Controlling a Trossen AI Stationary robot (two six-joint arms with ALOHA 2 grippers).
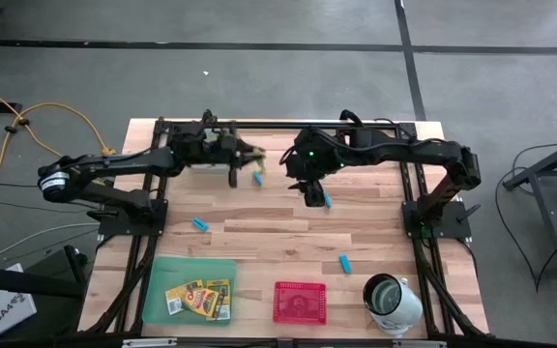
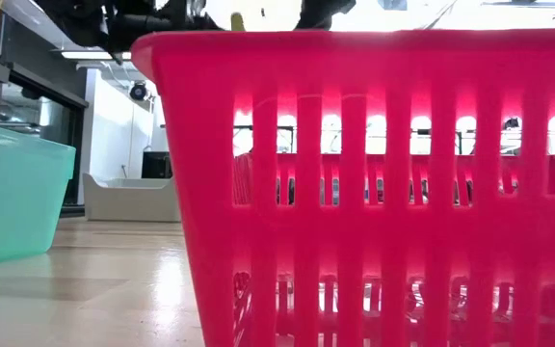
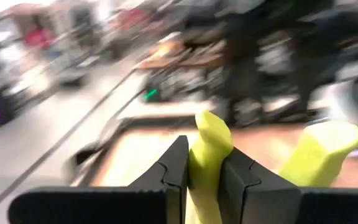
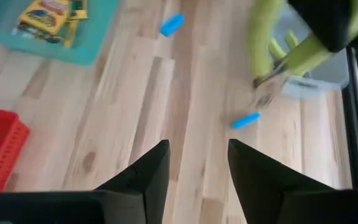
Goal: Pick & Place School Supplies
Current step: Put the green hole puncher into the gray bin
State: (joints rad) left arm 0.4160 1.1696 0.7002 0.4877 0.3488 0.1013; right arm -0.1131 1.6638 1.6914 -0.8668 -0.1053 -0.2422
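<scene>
The left gripper (image 3: 205,177) is up near the far edge of the table (image 1: 259,246), at approx. 11 o'clock from the table centre in the high view, and its jaws are narrow, clamped on one yellow-green handle of a plier-like tool (image 3: 211,149); the 2nd handle sticks out free beside it. In the right wrist view the same tool hangs w/ its metal tip down, over the wood. The right gripper (image 4: 197,171) is at approx. 12 o'clock, just right of centre, fingers part open w/ nothing between them, only bare wood below. Four light-blue pieces lie on the table: one (image 1: 257,178) just below the left gripper, one (image 1: 327,200) touching or just beside the right gripper's tip (cannot tell which), one (image 1: 200,224) at approx. 9 o'clock, one (image 1: 344,262) at approx. 4 o'clock. The crayon boxes (image 1: 199,298) are inside the green tray (image 1: 162,271) at 7 o'clock, overlapping each other. The red tray (image 1: 300,302) sits at 6 o'clock, and the white-and-metal cup (image 1: 393,300) at 5 o'clock, near the front edge.
</scene>
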